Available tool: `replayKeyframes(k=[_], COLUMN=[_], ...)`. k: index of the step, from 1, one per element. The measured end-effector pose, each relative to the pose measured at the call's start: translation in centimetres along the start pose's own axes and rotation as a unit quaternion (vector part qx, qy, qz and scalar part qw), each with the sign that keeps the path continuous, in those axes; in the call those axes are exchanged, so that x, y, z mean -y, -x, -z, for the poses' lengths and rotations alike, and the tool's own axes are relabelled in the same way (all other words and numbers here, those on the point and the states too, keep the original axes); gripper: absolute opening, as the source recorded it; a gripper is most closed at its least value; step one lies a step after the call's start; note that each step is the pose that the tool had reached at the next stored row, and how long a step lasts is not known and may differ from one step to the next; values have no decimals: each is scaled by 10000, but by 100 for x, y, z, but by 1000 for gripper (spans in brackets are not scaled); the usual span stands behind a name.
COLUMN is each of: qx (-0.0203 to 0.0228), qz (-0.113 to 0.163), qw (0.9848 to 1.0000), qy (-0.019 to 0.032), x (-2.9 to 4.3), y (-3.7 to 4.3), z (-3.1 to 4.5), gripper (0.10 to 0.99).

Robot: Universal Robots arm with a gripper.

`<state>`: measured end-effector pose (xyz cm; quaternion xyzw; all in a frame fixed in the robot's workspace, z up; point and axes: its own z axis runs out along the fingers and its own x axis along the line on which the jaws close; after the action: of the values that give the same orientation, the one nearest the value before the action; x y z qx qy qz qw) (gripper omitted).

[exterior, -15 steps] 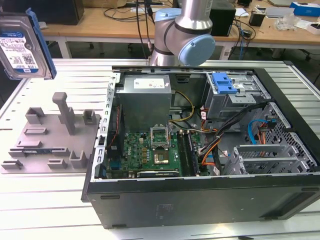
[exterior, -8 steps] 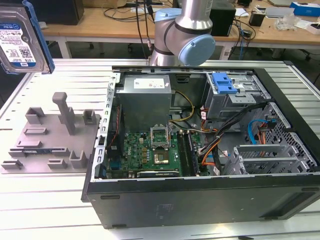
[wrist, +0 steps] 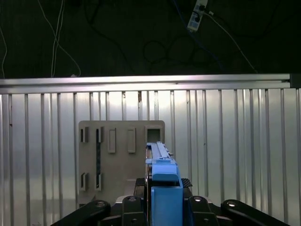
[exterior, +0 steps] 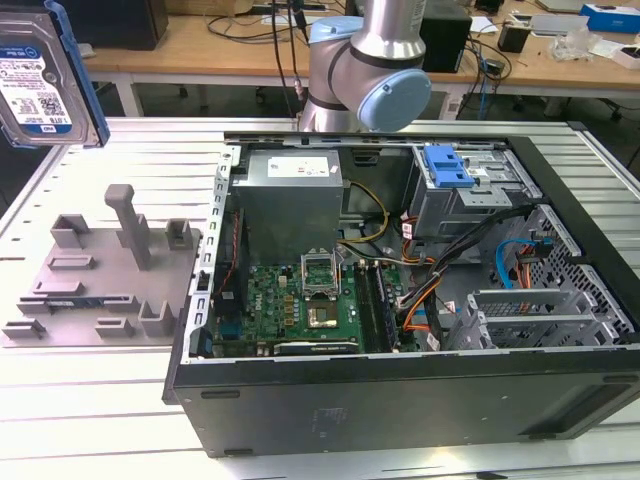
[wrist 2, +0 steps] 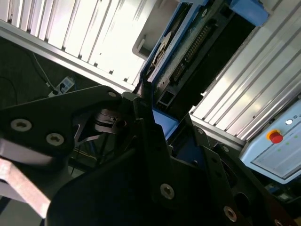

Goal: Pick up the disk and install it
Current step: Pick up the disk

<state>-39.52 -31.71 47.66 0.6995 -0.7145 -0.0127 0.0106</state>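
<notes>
My hand (wrist: 164,200) is clamped on the disk (exterior: 45,75), seemingly across its blue bracket. The disk is held raised at the upper left of the exterior view, above the grey fixture plate (exterior: 100,270), well apart from the open computer case (exterior: 400,400).

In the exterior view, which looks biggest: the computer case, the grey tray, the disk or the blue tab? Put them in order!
1. computer case
2. grey tray
3. disk, partly cut off by the edge and seemingly nearer the camera, so its rank is unsure
4. blue tab
</notes>
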Motion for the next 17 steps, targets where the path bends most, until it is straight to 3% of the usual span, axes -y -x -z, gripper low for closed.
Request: replayKeyframes(k=[10, 15, 17], qx=[0, 0, 0], qz=[-1, 0, 0], qw=[10000, 10000, 10000], qy=[1, 1, 0], x=[294, 482, 623], y=[-215, -358, -455], z=[52, 78, 95], gripper=[369, 369, 369])
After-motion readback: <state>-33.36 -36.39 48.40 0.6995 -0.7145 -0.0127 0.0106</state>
